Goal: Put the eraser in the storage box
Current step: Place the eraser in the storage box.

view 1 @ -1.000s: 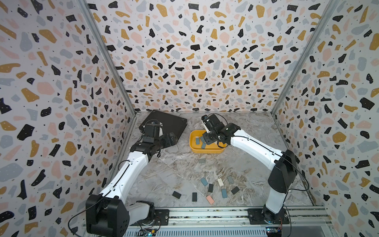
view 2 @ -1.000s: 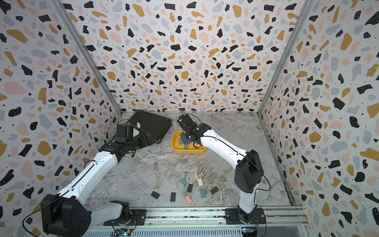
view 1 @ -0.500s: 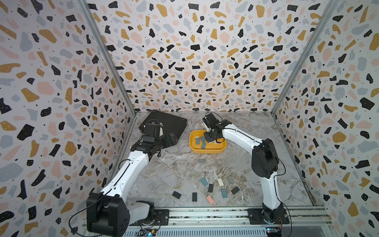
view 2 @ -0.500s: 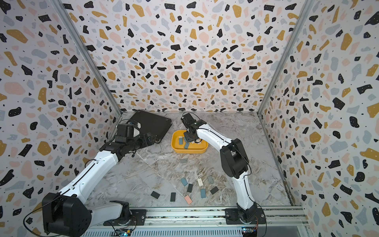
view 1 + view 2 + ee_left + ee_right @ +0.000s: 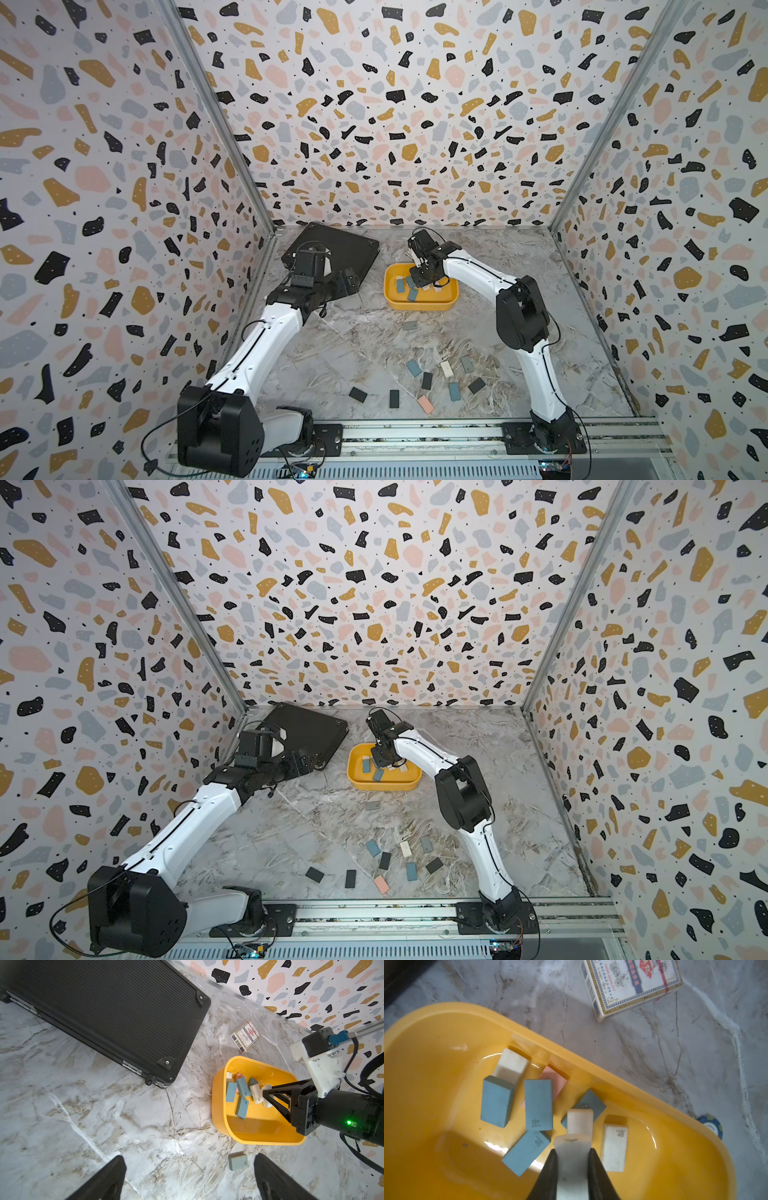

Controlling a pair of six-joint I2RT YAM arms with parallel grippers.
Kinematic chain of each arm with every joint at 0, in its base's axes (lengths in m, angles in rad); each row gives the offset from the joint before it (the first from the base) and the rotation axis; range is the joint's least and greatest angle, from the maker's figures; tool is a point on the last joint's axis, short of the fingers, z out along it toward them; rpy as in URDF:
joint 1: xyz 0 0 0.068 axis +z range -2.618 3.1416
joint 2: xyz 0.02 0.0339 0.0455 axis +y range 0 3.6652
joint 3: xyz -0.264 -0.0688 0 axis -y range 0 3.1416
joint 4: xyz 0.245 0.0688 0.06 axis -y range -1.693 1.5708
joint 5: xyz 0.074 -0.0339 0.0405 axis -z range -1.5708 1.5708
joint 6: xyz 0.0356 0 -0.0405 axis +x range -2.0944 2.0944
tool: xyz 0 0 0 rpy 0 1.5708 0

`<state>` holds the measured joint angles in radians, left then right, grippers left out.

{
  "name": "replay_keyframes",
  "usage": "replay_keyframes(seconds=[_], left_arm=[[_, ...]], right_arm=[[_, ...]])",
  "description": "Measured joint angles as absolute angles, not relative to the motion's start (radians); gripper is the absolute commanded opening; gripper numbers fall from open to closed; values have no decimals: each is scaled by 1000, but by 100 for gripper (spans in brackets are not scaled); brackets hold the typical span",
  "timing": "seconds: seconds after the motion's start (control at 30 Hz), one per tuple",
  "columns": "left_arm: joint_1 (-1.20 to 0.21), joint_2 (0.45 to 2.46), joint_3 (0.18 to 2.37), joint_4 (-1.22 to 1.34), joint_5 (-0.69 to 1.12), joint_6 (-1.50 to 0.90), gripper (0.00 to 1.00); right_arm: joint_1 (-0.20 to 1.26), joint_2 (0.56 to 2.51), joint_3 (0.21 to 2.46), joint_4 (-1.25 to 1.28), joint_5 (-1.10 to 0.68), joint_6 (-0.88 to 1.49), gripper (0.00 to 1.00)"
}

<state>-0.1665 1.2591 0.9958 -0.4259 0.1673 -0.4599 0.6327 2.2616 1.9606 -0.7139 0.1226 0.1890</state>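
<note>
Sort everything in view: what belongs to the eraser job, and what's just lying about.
Job:
- storage box
- white eraser, held by the right gripper
- erasers already in the box
- loose erasers outside the box

Lying about:
- black case
- pack of cards
- blue chip

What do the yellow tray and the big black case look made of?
The storage box looks like glossy moulded plastic: bright highlights, rounded rim. The black case has matte ribbed panels, riveted corner caps and metal-looking latches; aluminium or plastic, unclear.
</note>
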Motion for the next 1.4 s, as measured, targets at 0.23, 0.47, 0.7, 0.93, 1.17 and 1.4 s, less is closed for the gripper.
replay_keyframes(seconds=[0.23, 0.47, 0.7, 0.93, 1.17, 1.4], left_arm=[[-167, 1265, 996, -426, 167, -459, 96], [-167, 1266, 996, -426, 167, -459, 96], [-167, 1266, 996, -426, 167, -456, 96], [-167, 1266, 996, -426, 167, -456, 96], [-167, 1266, 996, -426, 167, -456, 96], [-167, 1266, 996, -426, 167, -456, 96]], right_arm=[[616, 2285, 1979, -715, 120, 186, 19], [610, 2317, 1987, -712, 113, 186, 21], [610, 2331, 1999, -710, 102, 186, 24], [610, 2331, 1999, -711, 93, 190, 43], [610, 2302, 1973, -702, 86, 190, 50], [651, 1999, 1727, -664, 101, 179, 57]])
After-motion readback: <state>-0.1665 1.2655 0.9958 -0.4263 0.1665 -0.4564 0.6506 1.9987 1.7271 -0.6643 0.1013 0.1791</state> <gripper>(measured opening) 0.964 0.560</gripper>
